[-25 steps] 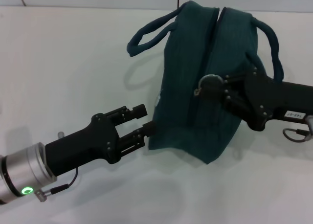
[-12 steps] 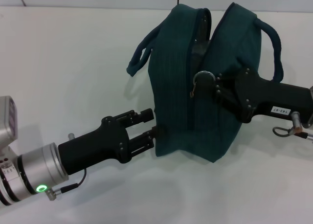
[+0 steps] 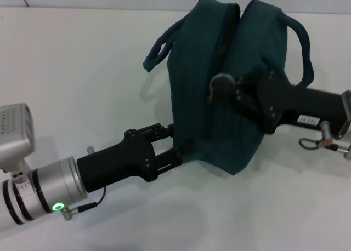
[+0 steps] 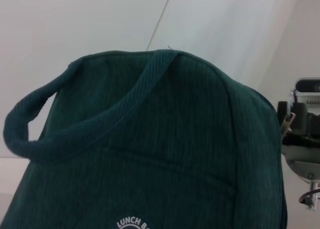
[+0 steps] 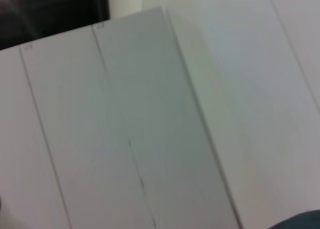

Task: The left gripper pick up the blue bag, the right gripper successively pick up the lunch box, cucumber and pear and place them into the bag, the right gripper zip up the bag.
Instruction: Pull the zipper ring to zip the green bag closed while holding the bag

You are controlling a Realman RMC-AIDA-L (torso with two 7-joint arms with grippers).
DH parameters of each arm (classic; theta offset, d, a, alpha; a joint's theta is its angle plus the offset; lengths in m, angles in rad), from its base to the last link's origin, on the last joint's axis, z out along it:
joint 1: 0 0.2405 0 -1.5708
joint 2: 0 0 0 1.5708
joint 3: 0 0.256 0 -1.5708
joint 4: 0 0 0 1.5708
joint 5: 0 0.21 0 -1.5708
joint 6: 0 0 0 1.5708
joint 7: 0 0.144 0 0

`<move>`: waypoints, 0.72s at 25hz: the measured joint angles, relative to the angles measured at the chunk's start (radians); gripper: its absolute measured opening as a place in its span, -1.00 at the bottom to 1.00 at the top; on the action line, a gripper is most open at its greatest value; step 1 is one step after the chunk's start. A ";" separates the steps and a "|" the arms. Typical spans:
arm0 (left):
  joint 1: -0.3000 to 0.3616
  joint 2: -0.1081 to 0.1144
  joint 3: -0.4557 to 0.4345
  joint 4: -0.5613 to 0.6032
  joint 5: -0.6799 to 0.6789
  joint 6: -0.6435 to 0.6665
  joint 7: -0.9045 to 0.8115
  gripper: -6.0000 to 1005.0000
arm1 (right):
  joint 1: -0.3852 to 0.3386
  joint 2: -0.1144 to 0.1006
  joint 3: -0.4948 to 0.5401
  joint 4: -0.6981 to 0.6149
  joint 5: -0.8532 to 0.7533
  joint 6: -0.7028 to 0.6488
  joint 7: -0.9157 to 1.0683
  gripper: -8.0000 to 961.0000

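Jaws of left gripper [image 3: 174, 146] are still part open around blue bag's [image 3: 214, 92] lower corner; right gripper [image 3: 227, 92] pinches its zipper pull.

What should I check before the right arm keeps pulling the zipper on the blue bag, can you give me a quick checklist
1. Left gripper holding the blue bag's lower corner: not ok, jaws still part open around the fabric.
2. Right gripper on the zipper's ring pull: ok, the ring is visible at the claw.
3. Zipper closed along the top: not ok, a gap still shows between the two halves.
4. Handles clear of the zipper line: ok, both hang to the sides.
5. Lunch box, cucumber and pear inside: cannot tell, none is visible.
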 joint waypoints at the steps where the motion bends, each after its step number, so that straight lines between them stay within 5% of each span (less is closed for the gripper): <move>1: -0.003 0.000 0.000 -0.004 0.000 0.000 0.004 0.06 | 0.001 0.000 -0.008 -0.002 0.001 0.000 -0.001 -0.97; 14: -0.010 0.001 0.000 -0.009 -0.006 -0.025 0.059 -0.22 | -0.010 -0.004 -0.011 -0.005 0.065 0.000 -0.003 -0.96; 18: -0.010 -0.001 0.011 -0.009 -0.004 -0.039 0.085 -0.61 | -0.011 -0.005 -0.010 0.000 0.104 0.002 -0.005 -0.96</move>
